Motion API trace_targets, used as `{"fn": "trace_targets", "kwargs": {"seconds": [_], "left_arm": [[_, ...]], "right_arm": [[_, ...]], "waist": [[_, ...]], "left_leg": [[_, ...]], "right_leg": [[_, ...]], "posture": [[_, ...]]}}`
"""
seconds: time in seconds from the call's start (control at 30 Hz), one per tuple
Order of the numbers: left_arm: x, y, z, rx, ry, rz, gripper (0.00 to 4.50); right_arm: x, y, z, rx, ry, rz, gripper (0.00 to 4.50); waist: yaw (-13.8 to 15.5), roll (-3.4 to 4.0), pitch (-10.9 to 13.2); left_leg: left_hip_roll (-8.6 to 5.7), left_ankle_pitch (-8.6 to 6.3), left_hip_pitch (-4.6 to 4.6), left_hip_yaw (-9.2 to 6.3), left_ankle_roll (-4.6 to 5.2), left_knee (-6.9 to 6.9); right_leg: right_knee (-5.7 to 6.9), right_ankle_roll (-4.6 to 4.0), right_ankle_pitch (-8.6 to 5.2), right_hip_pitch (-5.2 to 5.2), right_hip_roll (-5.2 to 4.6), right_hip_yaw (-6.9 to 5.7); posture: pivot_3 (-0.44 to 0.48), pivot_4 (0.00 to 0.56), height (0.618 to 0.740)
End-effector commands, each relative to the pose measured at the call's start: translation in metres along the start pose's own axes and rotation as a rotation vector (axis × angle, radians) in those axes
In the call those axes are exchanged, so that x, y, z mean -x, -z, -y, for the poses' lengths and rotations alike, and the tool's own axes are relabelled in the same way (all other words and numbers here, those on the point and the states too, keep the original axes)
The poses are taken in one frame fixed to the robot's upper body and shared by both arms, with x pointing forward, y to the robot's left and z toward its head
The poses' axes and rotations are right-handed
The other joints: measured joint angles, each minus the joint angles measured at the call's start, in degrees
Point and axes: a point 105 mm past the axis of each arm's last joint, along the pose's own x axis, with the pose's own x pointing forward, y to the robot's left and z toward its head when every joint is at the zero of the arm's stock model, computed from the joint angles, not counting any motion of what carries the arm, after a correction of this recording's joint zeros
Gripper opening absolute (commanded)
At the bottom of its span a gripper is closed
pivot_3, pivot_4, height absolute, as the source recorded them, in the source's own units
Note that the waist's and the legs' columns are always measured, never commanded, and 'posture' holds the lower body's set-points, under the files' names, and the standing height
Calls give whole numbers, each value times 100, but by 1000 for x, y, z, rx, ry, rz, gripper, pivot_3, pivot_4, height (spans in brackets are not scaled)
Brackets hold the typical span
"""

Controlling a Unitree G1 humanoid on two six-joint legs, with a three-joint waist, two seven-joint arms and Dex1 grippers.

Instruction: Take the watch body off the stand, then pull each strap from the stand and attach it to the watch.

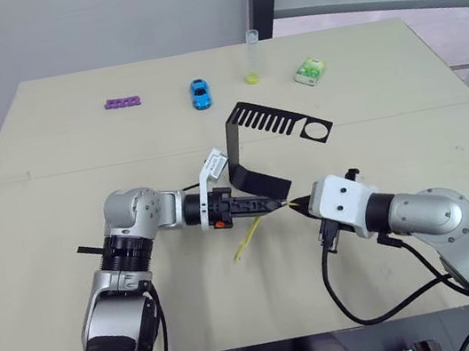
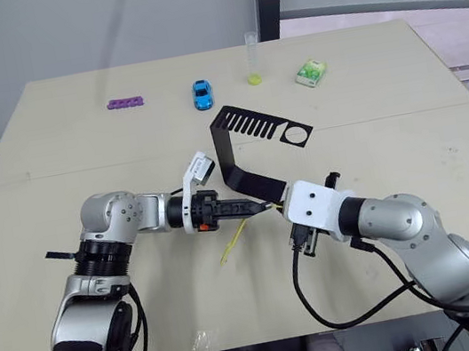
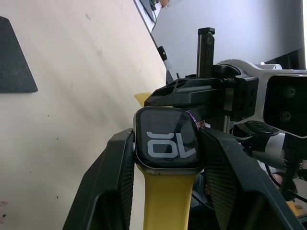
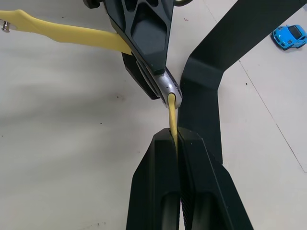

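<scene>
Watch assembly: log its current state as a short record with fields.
watch body: clamped between the left end effector fingers, watch body screen lit
first strap: yellow strap already joined to the body, trailing down toward the table
second strap: thin yellow strap pinched in the right end effector, its tip at the body's edge
stand: black stand upright behind both end effectors, slots bare

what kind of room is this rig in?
Probably a lab or office test room: a plain beige table before a grey wall, laid with small test props such as a toy car and a black stand.
</scene>
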Motion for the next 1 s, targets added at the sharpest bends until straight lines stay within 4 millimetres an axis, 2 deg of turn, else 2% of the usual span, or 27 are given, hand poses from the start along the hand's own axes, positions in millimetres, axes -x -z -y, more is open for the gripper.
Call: {"fn": "trace_targets", "kwargs": {"seconds": [0.03,0.5,0.57,0.6,0.7,0.8,0.87,1.0], "left_arm": [[-12,-4,11,-55,41,-33,1579],[-9,-5,6,-88,10,-35,1579],[-4,-6,6,-157,-7,-51,1579],[-2,-6,7,-207,-16,-63,1579],[7,-3,14,-349,-5,-108,1579],[15,5,23,-490,17,-164,1579],[20,7,30,-603,30,-174,1579],[29,16,43,-829,70,-217,1579]], "right_arm": [[8,-27,0,75,6,88,0],[17,-35,0,122,25,89,0],[23,-36,-1,123,11,90,636],[27,-37,-3,121,1,92,810],[43,-39,-5,50,-23,122,2156],[59,-41,-9,-76,-53,174,3668],[70,-44,-13,-185,-89,231,4475],[85,-40,-13,-327,-108,264,4475]], "waist": [[1,0,0],[-1,0,0],[4,0,0],[4,0,0],[-1,0,0],[4,0,0],[12,0,0],[21,0,0]], "left_leg": [[0,0,0,0,0,0],[0,0,-1,0,0,-2],[0,0,-1,0,0,-2],[0,0,-1,0,0,-2],[2,0,-4,0,-1,-8],[3,0,-2,-1,-1,-11],[3,0,0,-1,0,-11],[4,0,0,-5,0,-9]], "right_leg": [[0,0,0,0,-1,0],[-1,0,0,-1,0,1],[-1,0,0,-1,-1,1],[-2,0,0,-1,-1,1],[-5,0,0,-2,-1,2],[-8,0,0,2,-2,3],[-9,0,0,4,-4,7],[-15,0,0,10,-6,8]], "posture": [[0,150,740],[0,150,740],[0,150,740],[0,150,740],[0,150,740],[0,150,740],[0,150,740],[0,150,740]]}}
